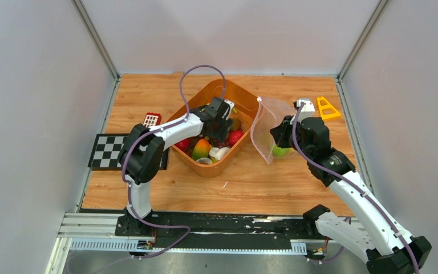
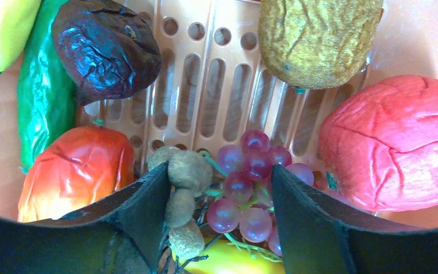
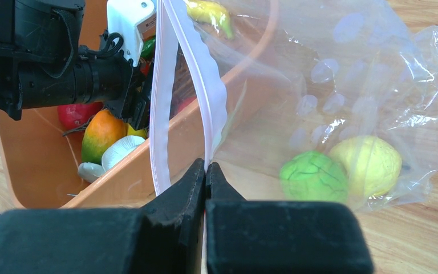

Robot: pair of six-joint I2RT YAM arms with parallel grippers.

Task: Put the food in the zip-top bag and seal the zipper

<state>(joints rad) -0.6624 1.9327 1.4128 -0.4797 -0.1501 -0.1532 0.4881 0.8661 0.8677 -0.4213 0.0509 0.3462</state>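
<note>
My left gripper (image 2: 219,174) is down inside the orange basket (image 1: 245,94), open, one finger against a cluster of brown nuts (image 2: 187,171), the other against purple grapes (image 2: 250,181). Around it lie a kiwi (image 2: 319,40), a red fruit (image 2: 393,142), a red-orange mango (image 2: 74,171) and a dark purple fruit (image 2: 105,48). My right gripper (image 3: 206,165) is shut on the zip-top bag (image 3: 348,85) at its mouth, holding it up and open beside the basket. The zipper (image 3: 161,114) runs up from the fingers. A green apple (image 3: 313,176) and a lemon (image 3: 366,164) lie inside the bag.
A yellow triangular piece (image 1: 327,107) lies at the back right of the wooden table. A checkerboard card (image 1: 109,149) and a small red-and-white block (image 1: 151,120) sit left of the basket. Grey walls close in the table on three sides.
</note>
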